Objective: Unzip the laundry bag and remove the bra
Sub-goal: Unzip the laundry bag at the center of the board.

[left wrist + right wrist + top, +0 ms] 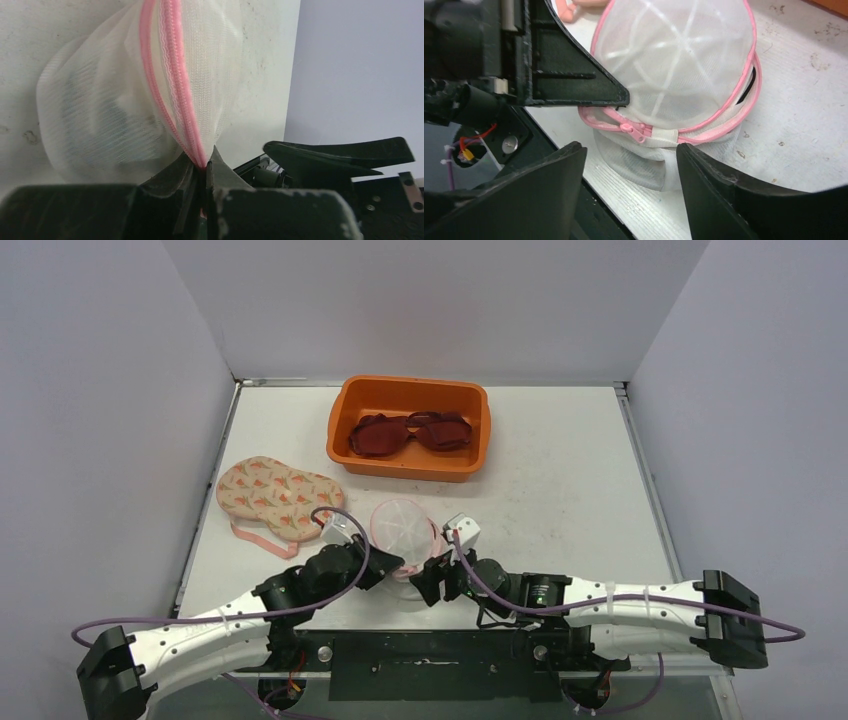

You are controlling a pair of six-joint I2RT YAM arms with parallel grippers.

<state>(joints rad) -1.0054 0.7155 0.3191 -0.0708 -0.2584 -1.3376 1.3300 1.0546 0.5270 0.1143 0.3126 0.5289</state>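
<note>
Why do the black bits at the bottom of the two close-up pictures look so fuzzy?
Left wrist view: the left gripper sits close to the lens and blurs, while the mesh of the laundry bag is sharp. Right wrist view: the right gripper is soft and dark; the zipper pull is crisp. Top view: even light, faint shadows, no glare on the table.

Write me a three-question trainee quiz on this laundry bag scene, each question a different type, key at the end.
1. True or false: the left gripper is shut on the laundry bag.
2. Where is the dark red bra? A) inside the laundry bag B) in the orange bin C) held by the left gripper
3. Fill in: the right gripper has its jaws ____ near the zipper pull.
Key: 1 true; 2 B; 3 open.
</note>
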